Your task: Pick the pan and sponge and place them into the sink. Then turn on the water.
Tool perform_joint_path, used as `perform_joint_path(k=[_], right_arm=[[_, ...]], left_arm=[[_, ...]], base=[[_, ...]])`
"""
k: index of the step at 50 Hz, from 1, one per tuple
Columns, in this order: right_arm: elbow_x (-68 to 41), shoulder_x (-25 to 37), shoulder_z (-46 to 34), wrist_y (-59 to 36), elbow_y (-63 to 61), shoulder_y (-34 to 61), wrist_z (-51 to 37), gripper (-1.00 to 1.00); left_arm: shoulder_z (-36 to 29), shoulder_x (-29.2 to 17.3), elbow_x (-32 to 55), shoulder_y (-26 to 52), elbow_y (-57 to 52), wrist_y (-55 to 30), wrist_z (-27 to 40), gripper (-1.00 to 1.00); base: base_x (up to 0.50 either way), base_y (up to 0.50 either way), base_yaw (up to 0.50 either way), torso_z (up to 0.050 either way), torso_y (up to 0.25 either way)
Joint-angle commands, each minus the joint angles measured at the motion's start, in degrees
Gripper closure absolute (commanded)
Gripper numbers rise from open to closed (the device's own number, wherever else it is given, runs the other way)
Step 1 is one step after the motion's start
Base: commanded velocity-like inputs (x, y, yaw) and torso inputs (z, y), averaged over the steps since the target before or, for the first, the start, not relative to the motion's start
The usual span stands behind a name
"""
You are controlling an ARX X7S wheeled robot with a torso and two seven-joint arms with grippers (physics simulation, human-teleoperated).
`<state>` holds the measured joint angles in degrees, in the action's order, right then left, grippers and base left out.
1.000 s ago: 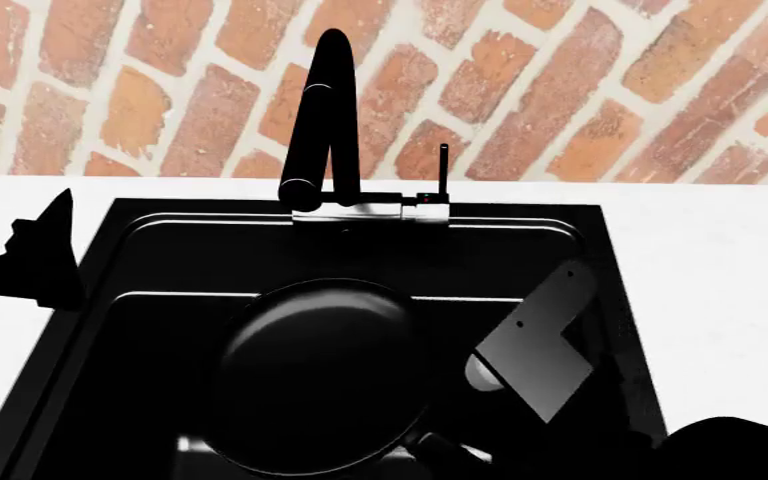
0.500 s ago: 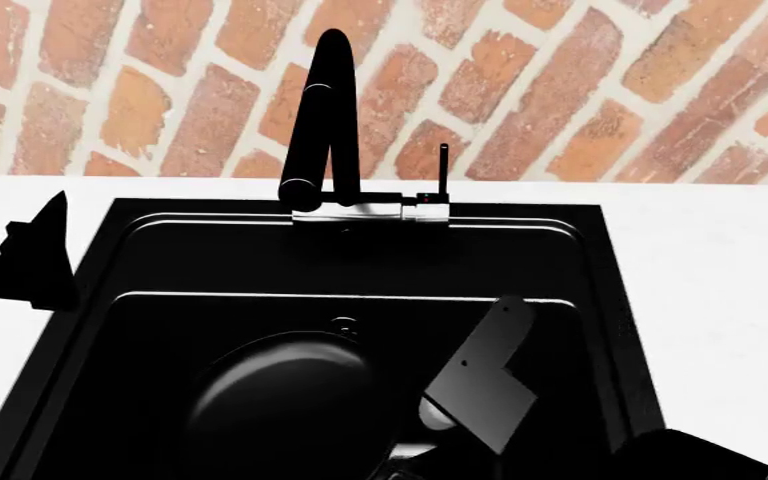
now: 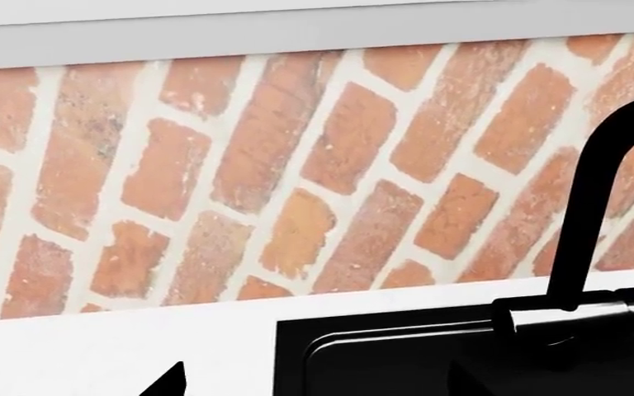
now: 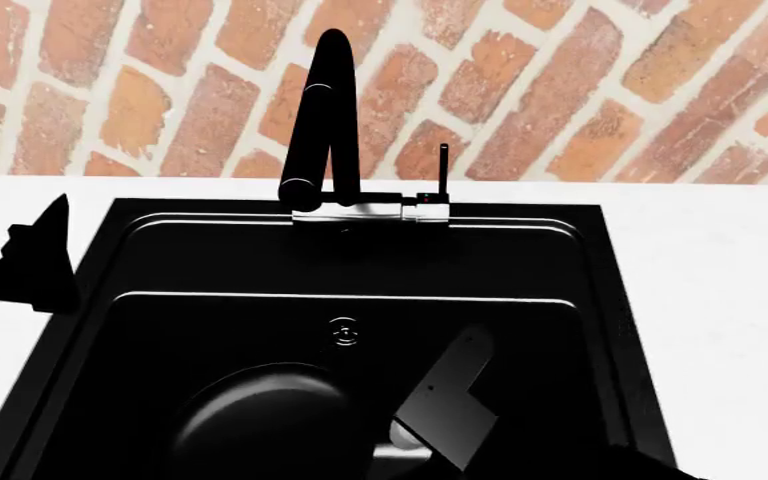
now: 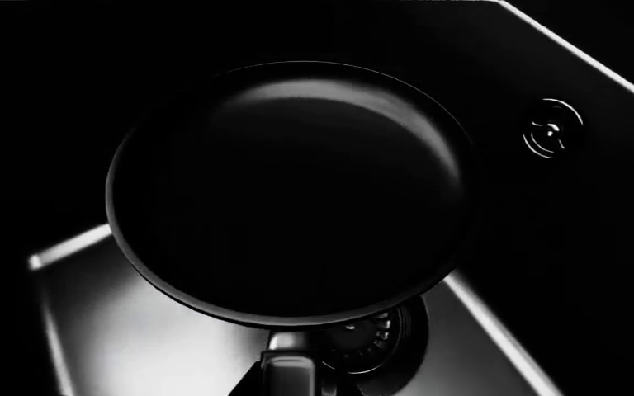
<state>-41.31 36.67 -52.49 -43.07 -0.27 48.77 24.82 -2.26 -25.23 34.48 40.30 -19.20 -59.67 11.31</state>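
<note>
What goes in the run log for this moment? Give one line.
right gripper: holding pan handle | pan: low inside sink | left gripper: idle beside sink | sponge: unseen | tap: untouched

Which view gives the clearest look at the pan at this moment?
The right wrist view: the pan fills the frame, its whole round rim visible inside the sink. The head view catches only part of it low in the basin. The left wrist view shows none of it.

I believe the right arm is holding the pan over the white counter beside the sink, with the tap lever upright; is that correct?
Not quite: the pan is inside the sink, not over the counter, as the head view shows. The right wrist view also shows basin floor and drain under it. The tap lever is upright, as you said.
</note>
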Motion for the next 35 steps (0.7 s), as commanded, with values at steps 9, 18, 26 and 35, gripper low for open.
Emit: perform_joint_path(k=[9,18,26,35], right_arm=[[3.6,-5.4,-1.6,7.2,9.2,-2.0,1.7,1.0],[5.4,-8.0,-3.2,10.0,14.8,-2.4,4.0,1.0],[7.0,-10.5,-4.5,11.6,20.4,-1.3,6.2,1.0],[9.2,-14.8,-5.9,14.9,29.9,-0.2,8.7,1.0]], left_arm=[[-0.2,-0.2,0.2,0.2,-0.1,-0.1,0.4,-1.0],[-0.2,-0.3,0.3,-0.1,-0.1,0.2,0.5,-1.0],[-0.3,-0.3,0.2,-0.5,0.3,0.7,0.4,-1.0],[-0.1,-0.9,0.5,-0.8,0.3,0.9,0.1,-1.0]], base=[[0.0,0.0,0.0,0.001,0.001],[0.0,0.0,0.0,0.0,0.001],[0.0,0.0,0.0,0.001,0.001],[0.0,0.0,0.0,0.0,0.001]])
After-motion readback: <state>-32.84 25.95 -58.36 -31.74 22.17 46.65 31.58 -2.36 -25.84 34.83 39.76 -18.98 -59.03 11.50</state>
